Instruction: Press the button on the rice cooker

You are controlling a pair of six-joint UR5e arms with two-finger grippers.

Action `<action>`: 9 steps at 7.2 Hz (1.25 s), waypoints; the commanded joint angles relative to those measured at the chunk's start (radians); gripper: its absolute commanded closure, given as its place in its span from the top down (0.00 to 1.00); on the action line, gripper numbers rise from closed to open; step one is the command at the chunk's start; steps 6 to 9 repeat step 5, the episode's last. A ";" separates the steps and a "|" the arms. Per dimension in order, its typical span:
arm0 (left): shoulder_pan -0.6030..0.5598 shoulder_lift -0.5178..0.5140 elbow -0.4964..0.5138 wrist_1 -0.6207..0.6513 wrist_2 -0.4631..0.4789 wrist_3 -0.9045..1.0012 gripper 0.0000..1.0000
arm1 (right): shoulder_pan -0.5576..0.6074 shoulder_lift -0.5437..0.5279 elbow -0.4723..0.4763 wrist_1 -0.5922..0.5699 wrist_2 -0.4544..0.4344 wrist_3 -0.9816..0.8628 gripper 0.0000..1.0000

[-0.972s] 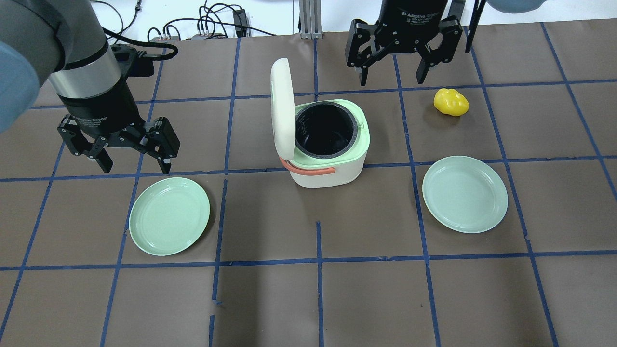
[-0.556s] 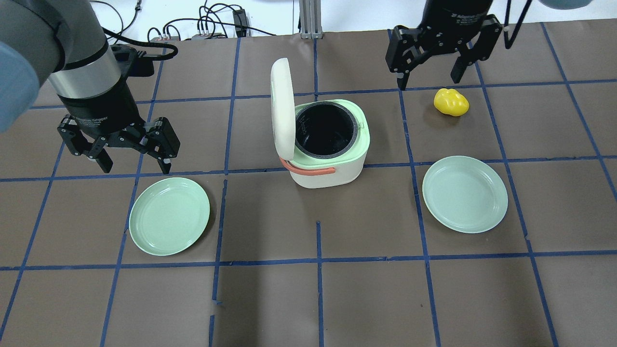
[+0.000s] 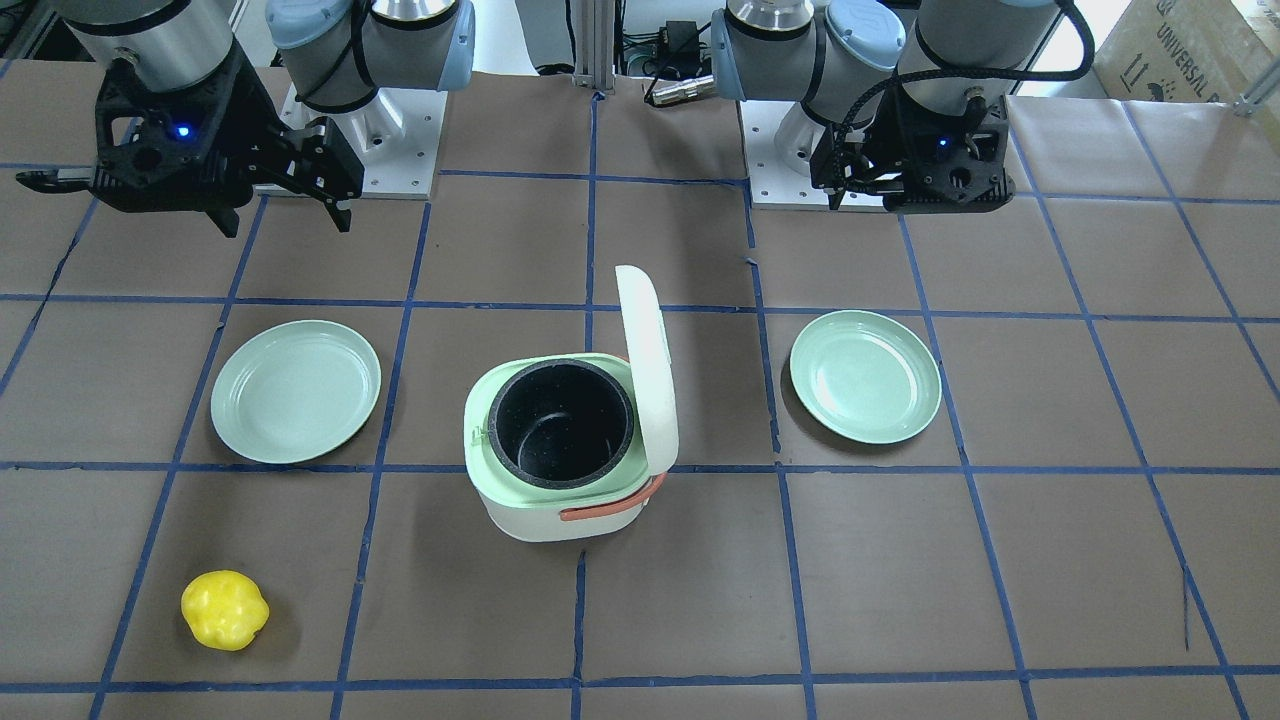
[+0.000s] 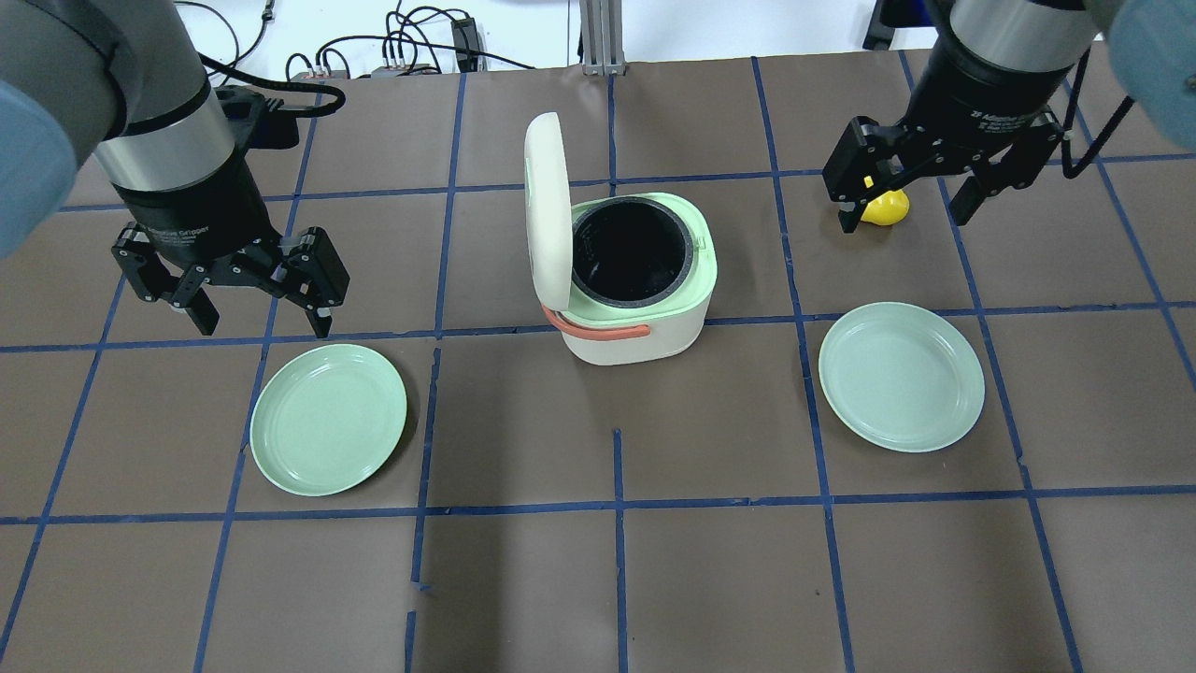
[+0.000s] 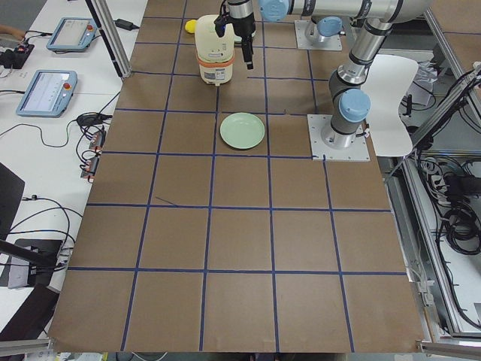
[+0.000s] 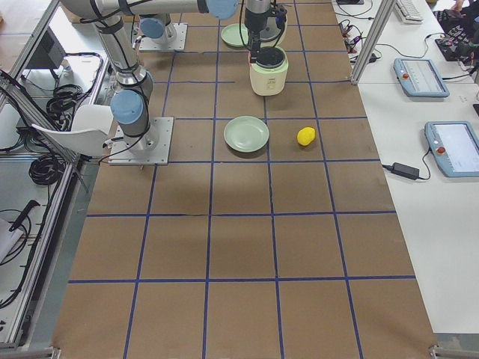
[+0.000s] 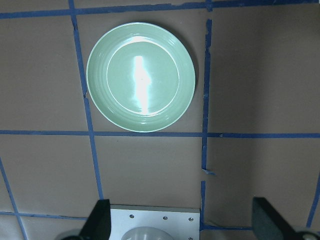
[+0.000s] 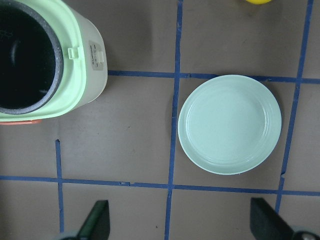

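The rice cooker [image 4: 645,332] is white and pale green with an orange handle. It stands mid-table with its lid [image 4: 547,210] swung upright and the black pot bare. It also shows in the front view [image 3: 545,510]. In the right wrist view a small latch sits on its green rim and a label panel [image 8: 96,54] on its white side. My left gripper [image 4: 260,322] is open and empty, hovering to the cooker's left. My right gripper [image 4: 904,217] is open and empty, hovering short of a yellow object [image 4: 888,210] to the cooker's right.
One green plate [image 4: 328,419] lies below my left gripper and shows in the left wrist view [image 7: 141,77]. A second plate [image 4: 902,376] lies right of the cooker and also shows in the right wrist view [image 8: 230,124]. Cables run along the table's far edge.
My right gripper has moved from behind the cooker to the right and nearer, and now partly covers the yellow object in the top view. My left arm and the cooker have not moved.
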 commanded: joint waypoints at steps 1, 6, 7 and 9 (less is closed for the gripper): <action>0.000 0.000 0.000 0.000 0.001 0.000 1.00 | -0.010 0.031 -0.052 -0.001 0.003 -0.008 1.00; 0.000 0.000 0.000 0.000 0.001 0.000 1.00 | 0.023 0.045 -0.068 0.019 0.004 0.006 1.00; 0.000 0.000 0.000 0.000 0.001 0.000 1.00 | 0.023 0.045 -0.068 0.019 0.004 0.006 1.00; 0.000 0.000 0.000 0.000 0.001 0.000 1.00 | 0.023 0.045 -0.068 0.019 0.004 0.006 1.00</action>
